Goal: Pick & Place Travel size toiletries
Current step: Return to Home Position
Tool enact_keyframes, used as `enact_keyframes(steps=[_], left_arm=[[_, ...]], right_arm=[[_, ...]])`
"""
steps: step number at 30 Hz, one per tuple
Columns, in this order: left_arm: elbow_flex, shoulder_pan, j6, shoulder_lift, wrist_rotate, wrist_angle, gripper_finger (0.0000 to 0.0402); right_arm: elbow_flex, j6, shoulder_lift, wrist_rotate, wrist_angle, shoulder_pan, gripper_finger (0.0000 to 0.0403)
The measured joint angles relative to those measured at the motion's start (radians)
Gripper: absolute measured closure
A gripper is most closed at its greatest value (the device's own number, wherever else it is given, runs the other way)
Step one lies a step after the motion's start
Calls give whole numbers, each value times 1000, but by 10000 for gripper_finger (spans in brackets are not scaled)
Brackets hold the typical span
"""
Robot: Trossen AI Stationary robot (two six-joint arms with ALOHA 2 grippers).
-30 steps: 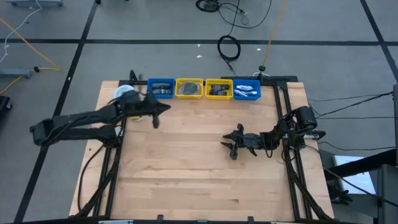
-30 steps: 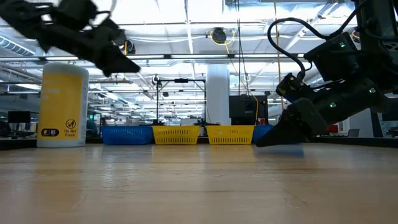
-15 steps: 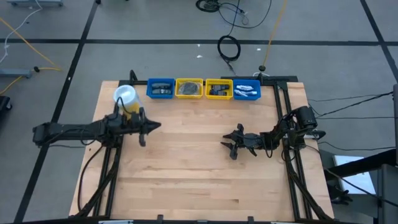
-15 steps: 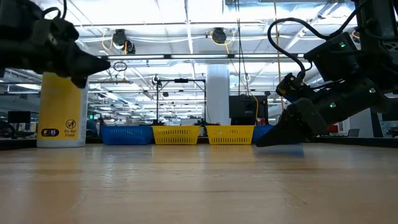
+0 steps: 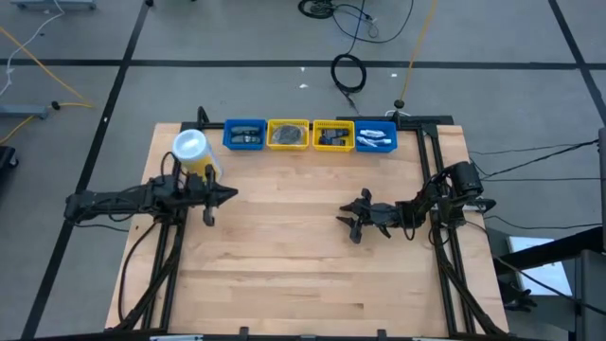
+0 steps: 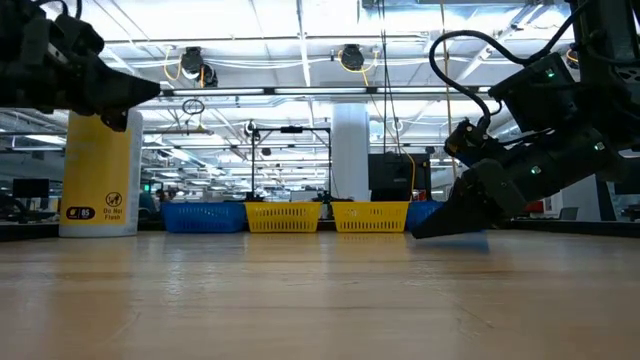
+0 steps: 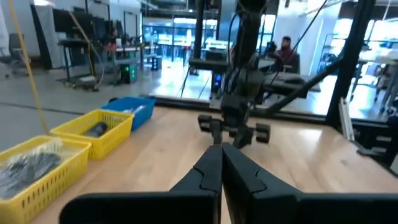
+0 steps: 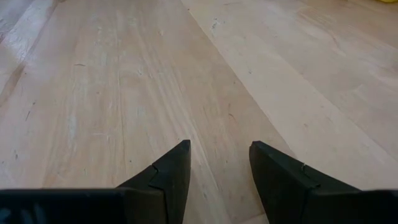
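Small travel size toiletries [image 5: 376, 139] lie in blue and yellow plastic bins [image 5: 288, 122]; light wooden table [image 5: 303, 265] shows none loose. Left gripper [image 5: 227, 193] fingers together, right gripper [image 5: 345, 222] apart, both empty. Sorting looks done.

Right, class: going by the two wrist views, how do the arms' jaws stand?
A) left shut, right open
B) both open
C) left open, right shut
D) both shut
A: the left gripper has its jaws pressed together, while the right gripper has its jaws apart, with the table showing between them.
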Motion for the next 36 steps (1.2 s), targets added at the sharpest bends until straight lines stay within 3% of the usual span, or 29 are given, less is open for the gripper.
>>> enact_keyframes(steps=[4,9,22,32,36], left_arm=[[5,-1,-16,-94,-15,-118,400],[13,-7,49,-90,-14,-141,400],[9,-8,148,52,-5,-117,376],[-2,-12,118,-95,55,-94,376],[-3,-12,94,-90,57,-101,376]], right_arm=[[0,27,0,0,-27,0,248],[0,54,-2,1,-44,2,248],[0,42,0,26,-31,19,248],[-1,40,0,26,-29,19,248],[-1,40,0,26,-28,19,248]])
